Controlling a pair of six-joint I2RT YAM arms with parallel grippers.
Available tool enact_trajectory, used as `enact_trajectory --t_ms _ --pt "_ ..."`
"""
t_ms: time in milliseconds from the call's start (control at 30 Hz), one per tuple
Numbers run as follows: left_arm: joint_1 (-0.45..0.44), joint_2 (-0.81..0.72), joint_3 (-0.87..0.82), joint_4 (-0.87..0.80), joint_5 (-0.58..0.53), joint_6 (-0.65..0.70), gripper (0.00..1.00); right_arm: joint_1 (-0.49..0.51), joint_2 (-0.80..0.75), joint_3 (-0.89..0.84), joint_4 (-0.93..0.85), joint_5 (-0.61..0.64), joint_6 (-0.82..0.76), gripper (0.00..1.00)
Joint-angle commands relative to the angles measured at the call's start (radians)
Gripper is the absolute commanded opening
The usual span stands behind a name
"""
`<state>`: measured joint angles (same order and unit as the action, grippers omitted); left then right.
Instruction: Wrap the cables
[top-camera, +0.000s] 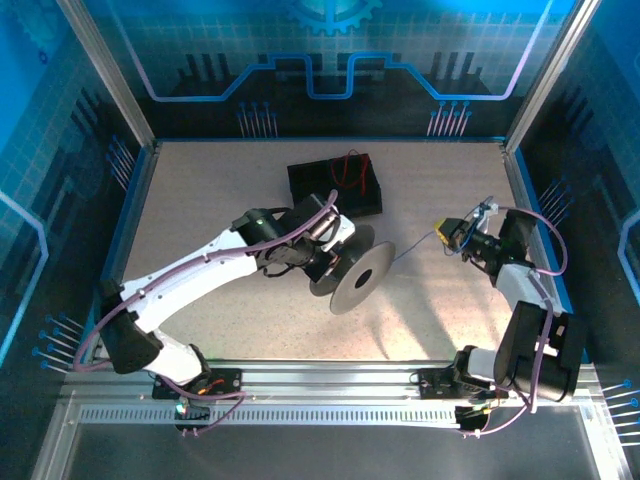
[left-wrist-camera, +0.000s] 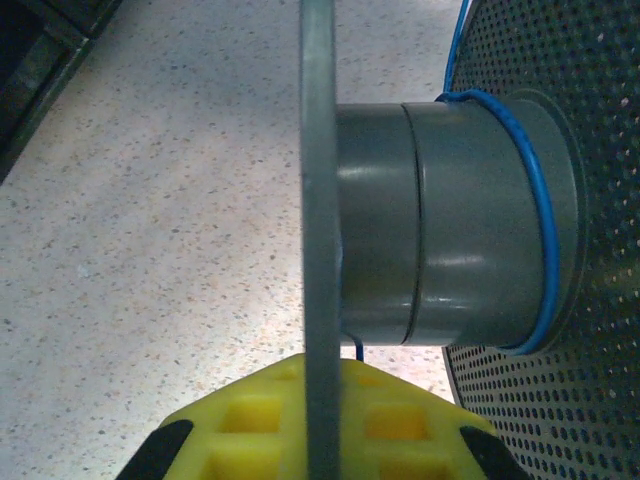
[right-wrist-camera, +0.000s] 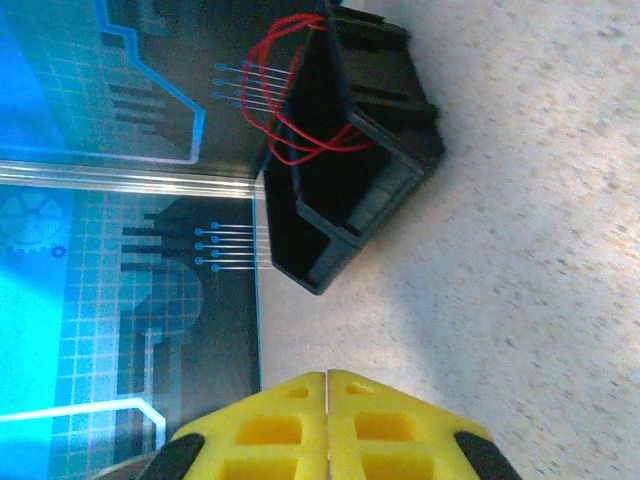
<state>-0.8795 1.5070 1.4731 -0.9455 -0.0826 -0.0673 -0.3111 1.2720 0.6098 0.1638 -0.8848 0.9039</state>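
Tension is the aim: left gripper clamps the flange of the grey perforated spool. Right gripper, clenched right of the spool, seemingly pinches the thin blue cable wound round its hub. Thin red cable waits in the black bin behind the spool.

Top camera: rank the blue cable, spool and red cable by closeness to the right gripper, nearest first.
1. blue cable, running left from the right gripper.
2. spool, further left, mid-table.
3. red cable, in the black bin at the back.
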Motion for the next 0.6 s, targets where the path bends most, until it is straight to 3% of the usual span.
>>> enact_trajectory --t_ms 0,300,567 --pt "-0.003 0.039 0.025 -0.164 -0.097 0.035 0.00 0.059 -0.055 0.101 0.022 0.101 0.055 0.00" --pt "0.008 0.117 0.054 -0.147 -0.130 -0.001 0.00 0.329 -0.086 0.313 -0.046 0.202 0.068 0.00" --pt "0.087 0.136 0.078 -0.116 -0.137 -0.106 0.00 0.593 -0.108 0.459 -0.128 0.289 -0.006 0.00"
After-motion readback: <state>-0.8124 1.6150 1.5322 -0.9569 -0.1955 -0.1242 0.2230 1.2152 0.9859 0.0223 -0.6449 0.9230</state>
